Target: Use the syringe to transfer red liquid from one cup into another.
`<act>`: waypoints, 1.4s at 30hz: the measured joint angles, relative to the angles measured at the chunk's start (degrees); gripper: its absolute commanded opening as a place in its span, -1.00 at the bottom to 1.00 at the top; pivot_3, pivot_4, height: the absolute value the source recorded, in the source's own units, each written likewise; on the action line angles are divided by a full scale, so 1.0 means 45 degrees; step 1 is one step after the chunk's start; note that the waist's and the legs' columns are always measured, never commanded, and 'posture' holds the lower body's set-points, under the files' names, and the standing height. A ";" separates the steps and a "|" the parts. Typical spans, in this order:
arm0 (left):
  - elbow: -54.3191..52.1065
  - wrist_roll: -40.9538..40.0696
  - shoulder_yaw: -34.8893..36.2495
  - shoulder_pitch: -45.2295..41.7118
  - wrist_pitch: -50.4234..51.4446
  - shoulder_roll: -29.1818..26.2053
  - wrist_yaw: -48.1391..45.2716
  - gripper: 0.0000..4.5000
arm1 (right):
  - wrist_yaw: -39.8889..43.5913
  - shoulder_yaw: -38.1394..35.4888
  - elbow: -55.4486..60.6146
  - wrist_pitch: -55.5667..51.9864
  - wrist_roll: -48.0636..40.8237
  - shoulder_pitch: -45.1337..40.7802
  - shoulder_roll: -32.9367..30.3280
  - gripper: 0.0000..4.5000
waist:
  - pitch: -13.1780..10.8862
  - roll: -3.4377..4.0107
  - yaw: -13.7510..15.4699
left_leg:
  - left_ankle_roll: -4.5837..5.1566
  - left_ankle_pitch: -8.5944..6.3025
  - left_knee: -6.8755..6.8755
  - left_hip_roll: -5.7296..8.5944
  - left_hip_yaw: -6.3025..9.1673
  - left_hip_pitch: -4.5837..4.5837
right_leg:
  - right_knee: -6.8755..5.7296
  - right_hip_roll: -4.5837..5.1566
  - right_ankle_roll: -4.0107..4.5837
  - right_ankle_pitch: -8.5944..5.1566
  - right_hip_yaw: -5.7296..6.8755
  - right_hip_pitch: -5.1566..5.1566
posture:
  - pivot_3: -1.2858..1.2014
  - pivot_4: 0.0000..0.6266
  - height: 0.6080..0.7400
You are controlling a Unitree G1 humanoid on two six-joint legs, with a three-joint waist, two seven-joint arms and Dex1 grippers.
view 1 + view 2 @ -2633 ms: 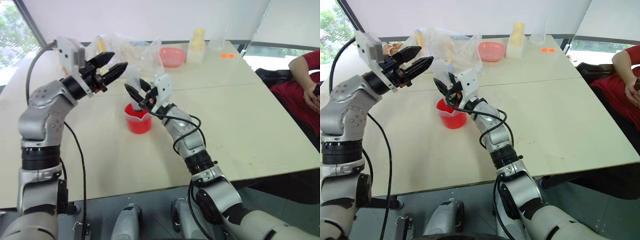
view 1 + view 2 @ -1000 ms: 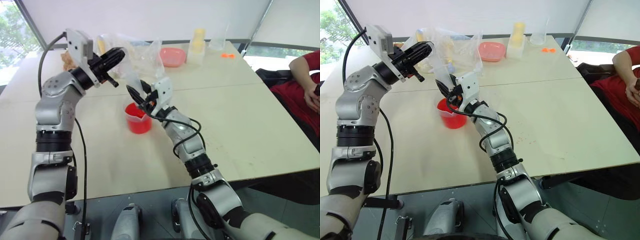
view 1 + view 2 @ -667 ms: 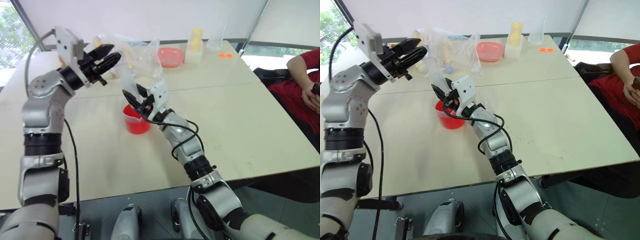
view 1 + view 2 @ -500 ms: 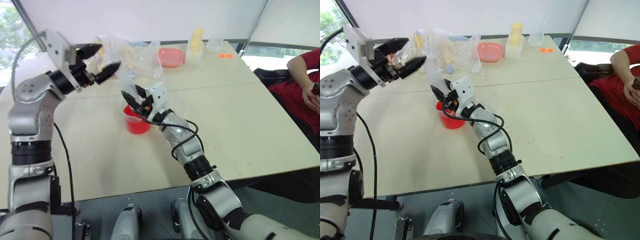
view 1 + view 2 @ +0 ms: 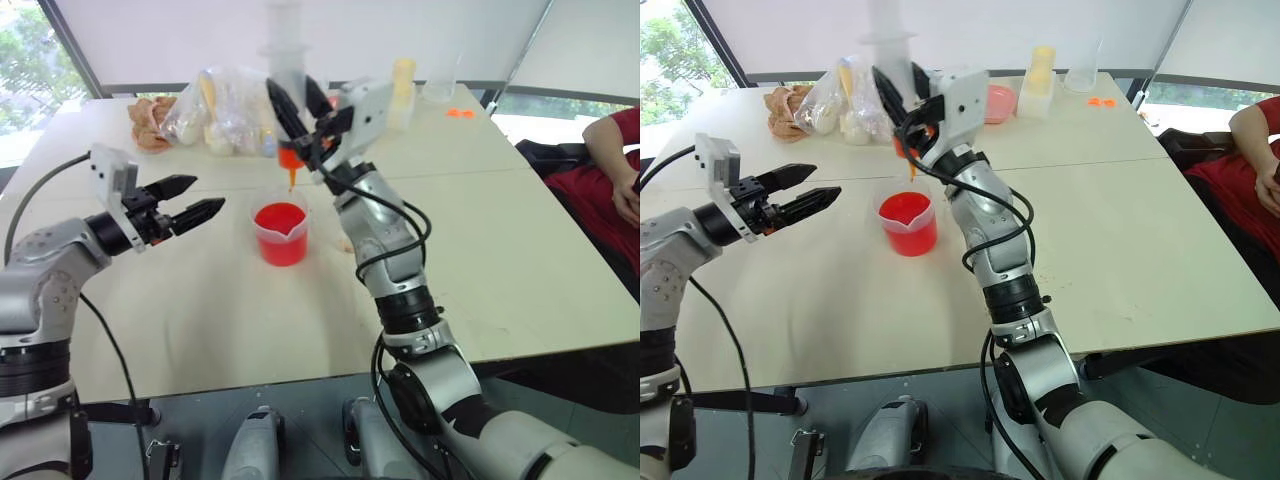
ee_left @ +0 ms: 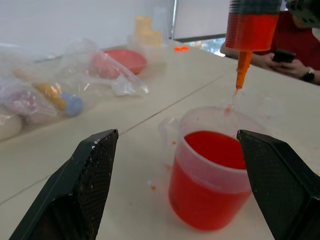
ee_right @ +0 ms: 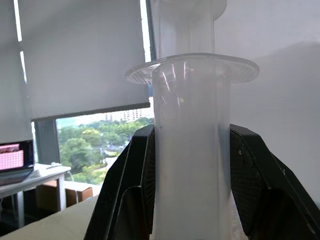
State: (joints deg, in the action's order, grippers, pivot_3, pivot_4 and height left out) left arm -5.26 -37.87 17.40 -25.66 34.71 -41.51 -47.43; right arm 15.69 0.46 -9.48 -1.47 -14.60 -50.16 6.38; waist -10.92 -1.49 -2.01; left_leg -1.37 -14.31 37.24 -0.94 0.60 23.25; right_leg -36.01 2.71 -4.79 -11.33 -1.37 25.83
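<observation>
Biggest worry right now is drips. The syringe (image 5: 284, 75) is loaded; in the left wrist view you can see red liquid (image 6: 251, 31) in the bottom of the barrel, and the orange tip points straight down just over the beaker (image 5: 281, 232). If the right arm swings off toward the other cup too fast or tilts, I'd guess it dribbles across the counter (image 5: 520, 230). Another thing: I can't make out for sure which clear cup is the receiver. There's something clear at the upper right of the head views near the pale yellow bottle (image 5: 401, 88), but it's too faint to call. If that's it, it's a long carry with a full syringe.

Going left to right in the head views: the left gripper (image 5: 190, 200) sits at mid-left, well apart from the beaker, pointing roughly level toward it. Its jaws are spread wide with nothing in them. If it heads back in, it could clip the beaker, which is more than half full of red and would make a real mess.

The beaker stands upright near the centre of the frame on the counter.

The right gripper (image 5: 298, 112) is at upper centre, forearm angled up from the lower right, jaws clamped snug around the syringe barrel just under the flange, holding it upright above the beaker. The grip looks solid, though the plunger's unsupported.
</observation>
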 measured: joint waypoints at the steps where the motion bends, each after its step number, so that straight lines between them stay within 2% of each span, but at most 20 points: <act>1: -0.0011 -0.0019 -0.0039 -0.0050 0.0003 0.0017 0.0033 0.77 | -0.0108 -0.0177 0.0307 -0.0191 -0.0052 0.0043 -0.0254 -0.35 | 0.0000 0.0000 -0.0019 | 0.0000 0.0000 -0.0003 0.0000 0.0000 0.0000 | 0.0000 -0.0001 0.0000 0.0000 0.0000 0.0001 | 0.03 -0.52 1.00; 5: 0.0038 -0.0040 -0.0302 -0.0680 0.0009 0.0148 -0.0076 0.77 | -0.0465 -0.0805 0.1692 -0.0967 -0.0167 0.0691 -0.1213 -0.35 | 0.0000 0.0000 -0.0022 | 0.0001 0.0000 -0.0005 0.0001 0.0001 0.0000 | 0.0001 -0.0006 -0.0001 0.0000 0.0002 0.0000 | 0.03 -0.52 1.00; 10: 0.0851 0.0089 -0.1137 -0.2464 -0.0186 0.0651 -0.0580 0.77 | -0.0876 -0.1206 0.2706 -0.1794 -0.0153 0.2160 -0.1960 -0.35 | 0.0000 0.0000 -0.0050 | 0.0002 0.0001 -0.0002 0.0001 -0.0006 -0.0006 | 0.0001 -0.0018 -0.0001 -0.0001 -0.0004 -0.0003 | 0.03 -0.52 1.00; 17: 0.3071 0.0907 -0.2348 -0.5211 -0.1613 0.2269 -0.1268 0.77 | -0.1174 -0.1121 0.2655 -0.1619 0.0181 0.2955 -0.1883 -0.35 | -0.0002 0.0003 -0.0120 | 0.0004 0.0001 -0.0006 0.0000 -0.0011 -0.0007 | 0.0001 -0.0027 -0.0002 0.0000 -0.0011 0.0002 | 0.03 -0.52 1.00; 23: 0.6644 0.2370 -0.3038 -0.8715 -0.4401 0.4070 -0.1640 0.77 | -0.1390 -0.0768 0.1803 -0.0753 0.0474 0.2908 -0.1322 -0.35 | -0.0001 0.0002 -0.0086 | 0.0007 0.0002 0.0000 0.0010 -0.0018 0.0006 | 0.0020 -0.0019 -0.0008 -0.0001 -0.0016 -0.0002 | 0.03 -0.52 1.00; 31: 1.0464 0.3957 -0.3193 -1.0520 -0.7293 0.5313 -0.1356 0.77 | -0.1463 -0.0494 0.1705 -0.0375 0.0697 0.3046 -0.1071 -0.35 | -0.0002 0.0001 -0.0105 | 0.0008 0.0001 -0.0003 0.0008 -0.0013 0.0007 | 0.0018 -0.0025 -0.0013 -0.0004 -0.0013 0.0001 | 0.03 -0.52 1.00; 42: 1.2312 0.4679 -0.3157 -1.1397 -0.8742 0.5788 -0.1340 0.77 | -0.1378 0.0233 0.1653 -0.0141 0.1194 0.3555 -0.1024 -0.35 | -0.0003 0.0000 -0.0098 | 0.0009 0.0001 -0.0002 0.0009 -0.0012 0.0011 | 0.0019 -0.0023 -0.0019 -0.0008 -0.0014 0.0001 | 0.03 -0.52 1.00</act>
State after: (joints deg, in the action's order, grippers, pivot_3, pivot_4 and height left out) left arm 50.14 -16.82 3.20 -76.94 -4.63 -15.47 -53.45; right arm 9.49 1.52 -2.04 -2.11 -9.22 -34.16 1.77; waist -10.93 -1.49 -2.45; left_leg -1.33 -14.31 37.24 -0.90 0.55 23.30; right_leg -35.93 2.61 -4.88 -11.36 -1.43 25.84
